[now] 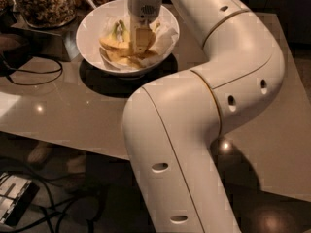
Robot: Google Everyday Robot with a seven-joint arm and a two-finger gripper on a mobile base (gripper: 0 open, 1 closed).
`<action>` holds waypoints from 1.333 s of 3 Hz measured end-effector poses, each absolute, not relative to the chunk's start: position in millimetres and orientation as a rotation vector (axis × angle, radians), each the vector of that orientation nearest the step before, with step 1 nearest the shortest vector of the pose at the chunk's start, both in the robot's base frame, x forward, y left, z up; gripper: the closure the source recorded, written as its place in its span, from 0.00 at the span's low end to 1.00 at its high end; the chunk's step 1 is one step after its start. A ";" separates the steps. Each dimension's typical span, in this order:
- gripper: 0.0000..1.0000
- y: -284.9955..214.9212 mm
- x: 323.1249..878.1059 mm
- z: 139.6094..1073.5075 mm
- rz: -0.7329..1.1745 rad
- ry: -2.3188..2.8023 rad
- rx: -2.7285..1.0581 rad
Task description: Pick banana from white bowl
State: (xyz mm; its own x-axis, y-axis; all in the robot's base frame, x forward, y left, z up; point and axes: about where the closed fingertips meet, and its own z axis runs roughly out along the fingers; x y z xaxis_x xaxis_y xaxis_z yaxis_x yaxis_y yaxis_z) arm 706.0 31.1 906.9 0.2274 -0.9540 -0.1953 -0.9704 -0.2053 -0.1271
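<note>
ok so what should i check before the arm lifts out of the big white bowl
1. Robot's gripper down inside the round glossy white bowl: ok.
2. Loose plain yellow banana in view beside the gripper: ok.
3. Banana actually held: cannot tell.
4. Bowl upright on the glossy tan table: ok.
5. Space above the bowl free of the glass jar of brown granola: ok.

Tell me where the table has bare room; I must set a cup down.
Free: tabletop in front of the white bowl, left of the arm; also right of it. Crowded: granola jar and cable at back left; pincer in the bowl.
</note>
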 end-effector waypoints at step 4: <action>1.00 26.6 666.6 980.0 -0.006 1.662 -2.130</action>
